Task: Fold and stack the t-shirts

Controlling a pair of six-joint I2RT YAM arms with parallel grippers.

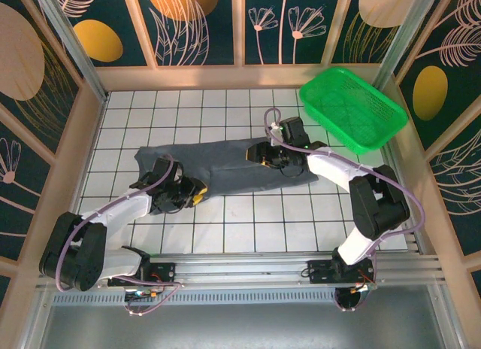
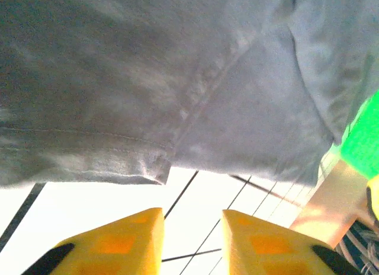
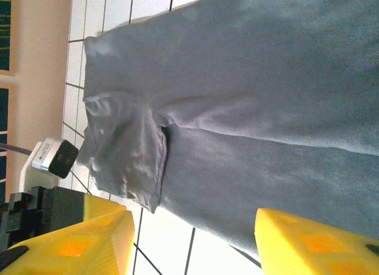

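One dark grey t-shirt [image 1: 225, 168] lay flat on the tiled surface [image 1: 285, 221] as a long band running from the left side toward the middle right. It appeared already narrowed by lengthwise folds, and what looked like a sleeve [image 3: 124, 156] was tucked flat near its left end. The left tool [image 1: 194, 194] sat low at the shirt's near edge toward the left end. Its jaws were parted, with nothing between them but bare tiles, and the hem lay just beyond the tips. The right tool [image 1: 255, 153] hovered over the right part of the band, its jaws spread wide and released, grasping nothing. A green basket [image 1: 353, 108] stood in the far right corner, well apart from the shirt. The step in hand seemed to be the pause between folds, with the long folds done and the cross fold not yet made. The next move would probably call for each tool to pinch a corner of one end, catching every layer together, and carry that end over to meet the other. Because the cloth was soft and wrinkly, a shallow pinch could take only the top layer and pull the earlier folds open.
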